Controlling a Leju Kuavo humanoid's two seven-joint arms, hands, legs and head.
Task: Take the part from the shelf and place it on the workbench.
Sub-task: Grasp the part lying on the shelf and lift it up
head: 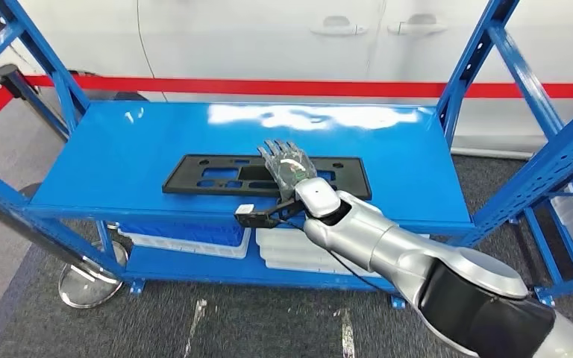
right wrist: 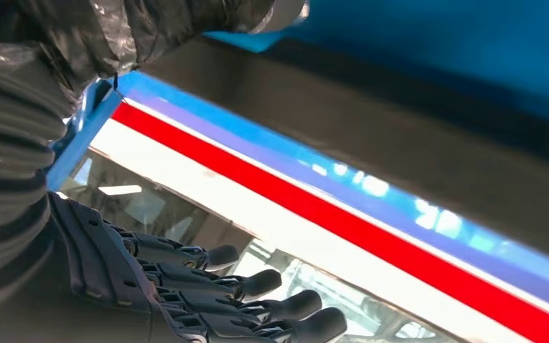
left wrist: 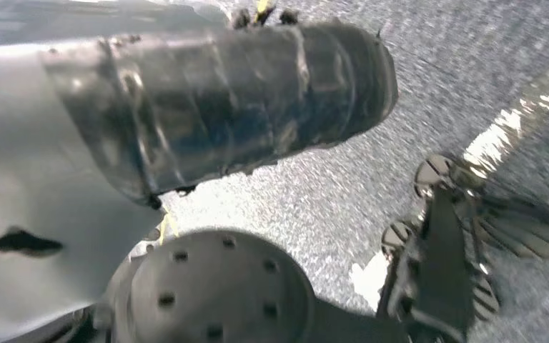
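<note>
Part point(head: 216, 176), a flat black plastic panel with cut-out slots, lies lengthwise on the blue shelf point(head: 119, 149), seen whole from the head view, while the right wrist view catches the fingers point(right wrist: 257, 284) side-on. The right hand point(head: 287, 165) reaches out flat over the panel's middle, fingers straight, slightly spread and gripping nothing. Whether the left hand's fingers are open or closed, I cannot tell.

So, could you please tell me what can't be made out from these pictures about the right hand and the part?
- Contact: in the head view the right hand lies over the black part on the shelf, hiding whether it touches or grips it.
- Fingers: the right wrist view shows them extended, and the part too.
- Left hand: blurred; its state is unclear.
- White trays below: contents hidden by the shelf.
</note>
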